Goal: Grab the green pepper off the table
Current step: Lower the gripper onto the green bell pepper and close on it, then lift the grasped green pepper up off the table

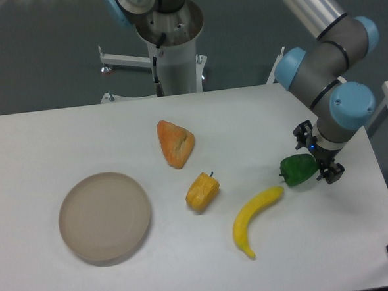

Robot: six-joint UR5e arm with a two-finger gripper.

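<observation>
Gripper [318,152] hovers above the pepper's [297,170] right end, jaws open, not yet clamped, stem pointing left toward the banana [253,219].

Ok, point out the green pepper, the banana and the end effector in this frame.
green pepper [297,170], fixed camera view, on its glossy body, left of the fingers.
banana [252,219], fixed camera view, on the middle of its curve.
end effector [318,156], fixed camera view, midway between its two fingertips, at the pepper's right side.
</observation>
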